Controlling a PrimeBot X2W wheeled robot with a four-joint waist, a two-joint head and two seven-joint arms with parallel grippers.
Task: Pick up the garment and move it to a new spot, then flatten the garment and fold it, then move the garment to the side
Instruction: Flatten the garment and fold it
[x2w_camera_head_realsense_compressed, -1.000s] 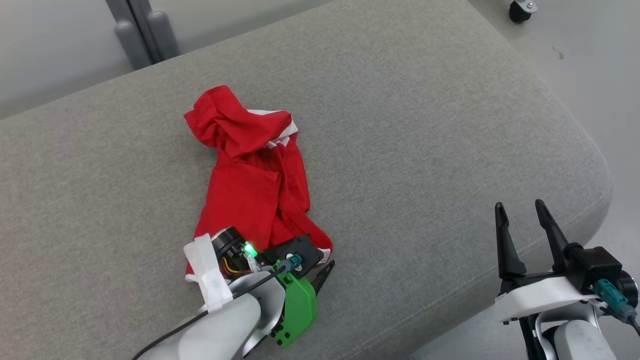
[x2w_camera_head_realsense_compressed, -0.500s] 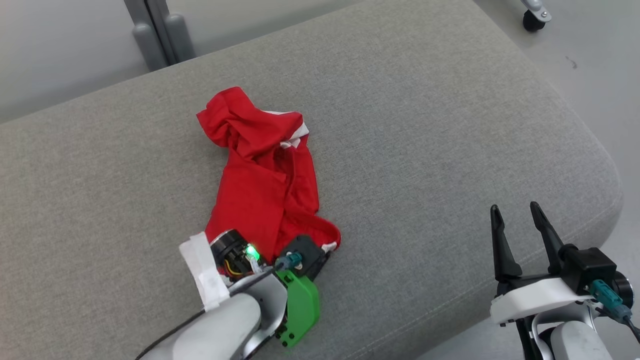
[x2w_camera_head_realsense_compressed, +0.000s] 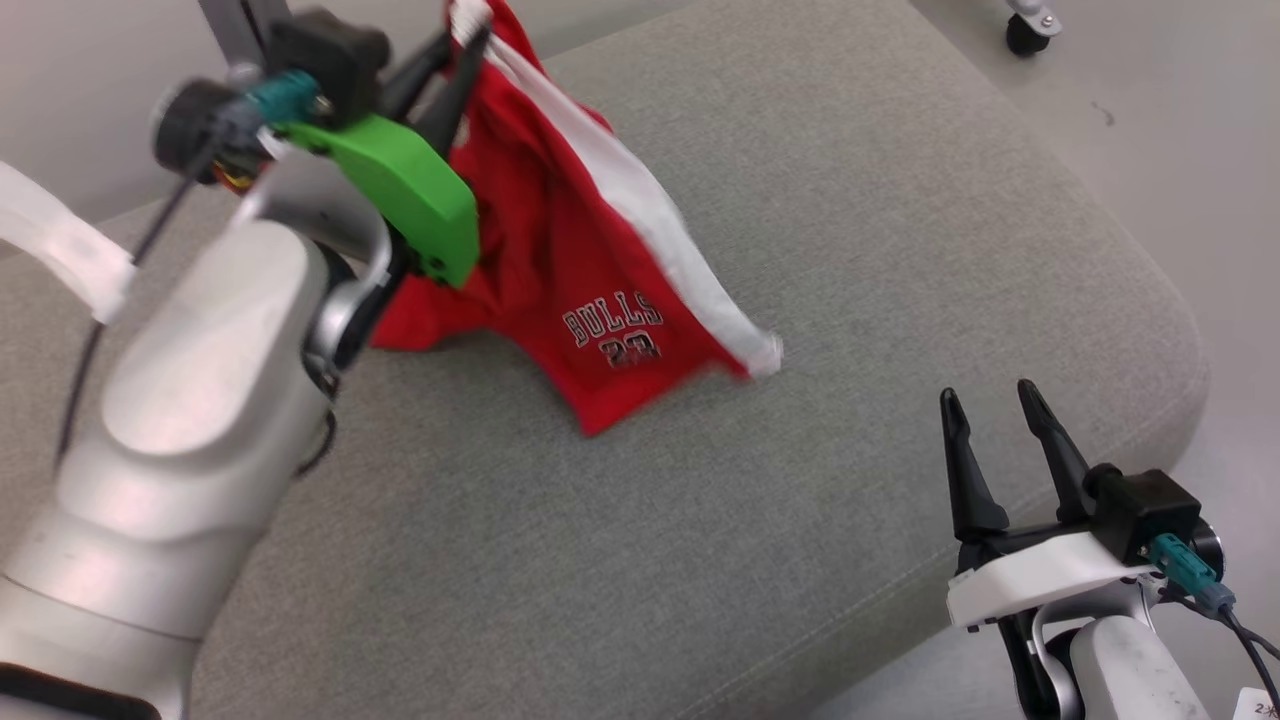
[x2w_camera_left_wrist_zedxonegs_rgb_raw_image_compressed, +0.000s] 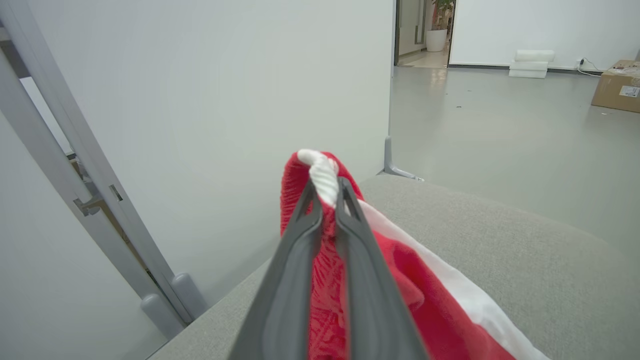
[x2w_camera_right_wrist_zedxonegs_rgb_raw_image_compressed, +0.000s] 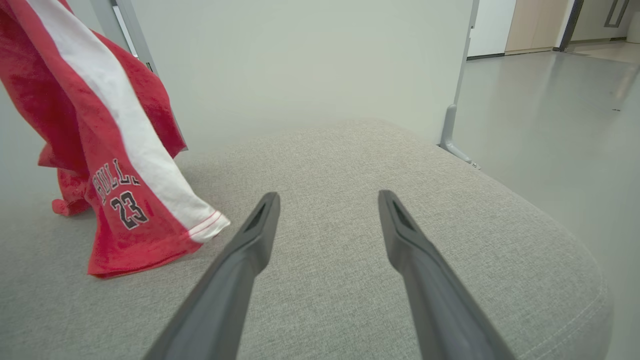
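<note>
Head view: left gripper (x2w_camera_head_realsense_compressed: 462, 42), held high, jaws pinched on red Bulls shorts (x2w_camera_head_realsense_compressed: 600, 300), whose hem meets the grey cushion (x2w_camera_head_realsense_compressed: 900, 200). Left wrist view: fingers (x2w_camera_left_wrist_zedxonegs_rgb_raw_image_compressed: 295, 260) clamp the red waistband. Right wrist view: right gripper (x2w_camera_right_wrist_zedxonegs_rgb_raw_image_compressed: 328, 195), jaws wide, empty, beside the shorts.

Left arm (x2w_camera_head_realsense_compressed: 200, 330) reaches into the upper left of the head view, its left gripper (x2w_camera_head_realsense_compressed: 455, 45) pinched shut on the garment (x2w_camera_head_realsense_compressed: 560, 250) — the right gripper (x2w_camera_head_realsense_compressed: 985, 400) sits lower right, fingers spread, pointing up.
</note>
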